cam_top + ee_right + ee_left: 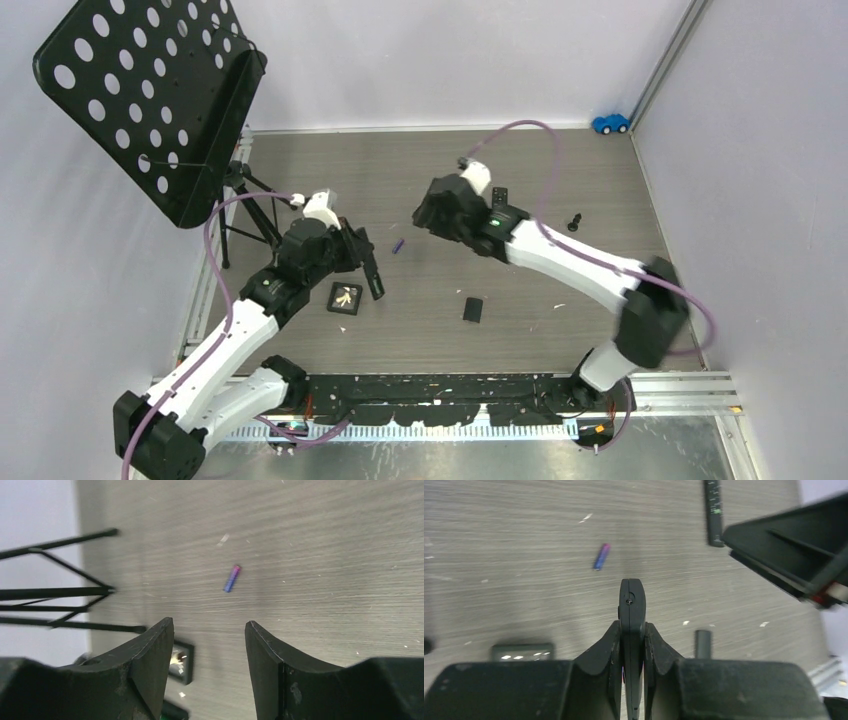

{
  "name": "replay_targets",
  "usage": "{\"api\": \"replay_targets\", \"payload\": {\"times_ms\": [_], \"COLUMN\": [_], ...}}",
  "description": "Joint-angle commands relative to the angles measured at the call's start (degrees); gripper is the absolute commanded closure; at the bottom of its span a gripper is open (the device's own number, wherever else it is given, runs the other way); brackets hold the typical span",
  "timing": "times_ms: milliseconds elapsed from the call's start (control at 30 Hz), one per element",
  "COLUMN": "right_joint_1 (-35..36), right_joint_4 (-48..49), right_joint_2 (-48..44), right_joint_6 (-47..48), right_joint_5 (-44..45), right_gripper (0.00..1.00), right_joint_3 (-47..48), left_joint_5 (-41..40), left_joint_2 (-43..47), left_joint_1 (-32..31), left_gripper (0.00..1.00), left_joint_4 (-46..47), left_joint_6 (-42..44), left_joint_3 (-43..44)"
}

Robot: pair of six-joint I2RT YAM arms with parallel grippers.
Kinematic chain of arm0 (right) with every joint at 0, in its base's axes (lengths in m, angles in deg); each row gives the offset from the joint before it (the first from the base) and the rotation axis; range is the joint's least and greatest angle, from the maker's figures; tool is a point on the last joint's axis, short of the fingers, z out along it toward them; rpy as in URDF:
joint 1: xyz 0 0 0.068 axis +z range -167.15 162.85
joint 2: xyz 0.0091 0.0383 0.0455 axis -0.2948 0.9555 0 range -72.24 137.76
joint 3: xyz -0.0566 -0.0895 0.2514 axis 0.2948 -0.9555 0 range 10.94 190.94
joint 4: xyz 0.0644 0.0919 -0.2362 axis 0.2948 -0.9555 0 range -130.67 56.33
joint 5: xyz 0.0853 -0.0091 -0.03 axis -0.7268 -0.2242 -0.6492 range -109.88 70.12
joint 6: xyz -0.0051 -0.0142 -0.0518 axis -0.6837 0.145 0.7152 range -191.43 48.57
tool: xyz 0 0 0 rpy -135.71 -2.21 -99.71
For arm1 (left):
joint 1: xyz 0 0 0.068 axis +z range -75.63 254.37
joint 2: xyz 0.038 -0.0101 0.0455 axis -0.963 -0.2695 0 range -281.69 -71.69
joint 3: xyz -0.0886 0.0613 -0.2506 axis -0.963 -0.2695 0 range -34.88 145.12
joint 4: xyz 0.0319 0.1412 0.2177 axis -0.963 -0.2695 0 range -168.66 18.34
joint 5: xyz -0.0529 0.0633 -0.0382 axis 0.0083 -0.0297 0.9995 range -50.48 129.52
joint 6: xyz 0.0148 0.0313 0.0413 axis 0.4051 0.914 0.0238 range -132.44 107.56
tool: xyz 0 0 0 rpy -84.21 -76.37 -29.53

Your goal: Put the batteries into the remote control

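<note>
My left gripper (632,630) is shut on a black remote control (632,605), held edge-on and sticking out past the fingertips. The top view shows this remote (372,270) slanting down beside the left gripper (352,250). One blue battery with a pink end (601,556) lies loose on the table (560,260) ahead of it. My right gripper (210,625) hangs open and empty above the table, and the same battery (231,578) lies a little beyond its tips. From above, that battery (397,245) sits between the two grippers, with the right gripper (428,215) just right of it.
A small black square tray (346,298) with pale bits stands near the left arm. A black cover plate (472,309) lies mid-table. A second black remote (714,510) lies by the right arm. A music stand (150,100) fills the back left, and a blue toy car (610,123) the far corner.
</note>
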Motion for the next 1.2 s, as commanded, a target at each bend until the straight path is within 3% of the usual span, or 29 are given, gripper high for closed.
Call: {"api": "replay_targets", "payload": {"times_ms": [0, 133, 267, 567, 933, 1167], "right_joint_1": [0.0, 0.26, 1.27, 2.89, 4.71, 4.6], "right_joint_4": [-6.48, -9.52, -12.04, -16.5, -24.59, -25.08], "right_joint_2": [16.18, 27.68, 34.36, 43.74, 49.34, 51.26], "right_joint_6": [-0.19, -1.72, -2.11, -1.46, -3.09, -2.84], "right_joint_5": [-0.42, -1.46, 0.93, 2.69, 9.07, 8.54], "right_gripper": [0.42, 0.51, 0.52, 0.52, 0.61, 0.86], "right_joint_3": [11.01, 20.63, 26.95, 35.76, 42.56, 44.32], "left_joint_5": [-9.38, -11.26, -11.74, -13.08, -14.74, -14.19], "left_joint_2": [2.39, 3.44, 4.02, 5.91, 8.28, 8.43], "left_joint_1": [0.23, 0.23, 0.23, 0.23, 0.23, 0.23], "left_gripper": [1.0, 1.0, 1.0, 1.0, 1.0, 1.0], "left_joint_4": [-8.18, -9.83, -10.0, -10.32, -11.36, -11.72], "left_joint_6": [6.9, 7.92, 8.03, 7.95, 8.21, 8.56], "left_joint_3": [2.1, 1.86, 1.19, 0.34, 0.55, 1.17]}}
